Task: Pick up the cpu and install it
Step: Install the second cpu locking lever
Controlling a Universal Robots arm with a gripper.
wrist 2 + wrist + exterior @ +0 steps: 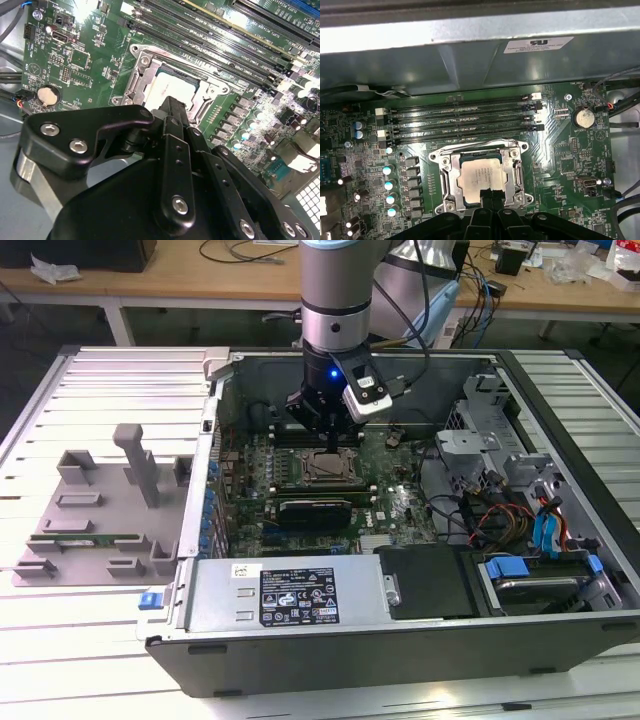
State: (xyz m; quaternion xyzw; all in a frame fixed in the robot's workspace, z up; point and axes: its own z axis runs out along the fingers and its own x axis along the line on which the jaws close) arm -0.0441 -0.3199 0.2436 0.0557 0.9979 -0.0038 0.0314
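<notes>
The cpu [481, 174] lies flat inside the metal socket frame [513, 172] on the green motherboard, its silvery top facing up. In the second wrist view the cpu [167, 89] shows just beyond my black fingertips. My gripper [490, 196] hangs straight over the chip, and its fingers are together with nothing between them. In the exterior view the gripper [329, 428] is down inside the open computer case, directly above the socket with the cpu [328, 468].
A grey tray [90, 510] with a green memory stick [85, 537] lies at the exterior view's left, outside the case. Memory slots [460, 120] run beside the socket. A power supply [290, 592], a drive cage [490, 440] and loose cables [500, 515] crowd the case.
</notes>
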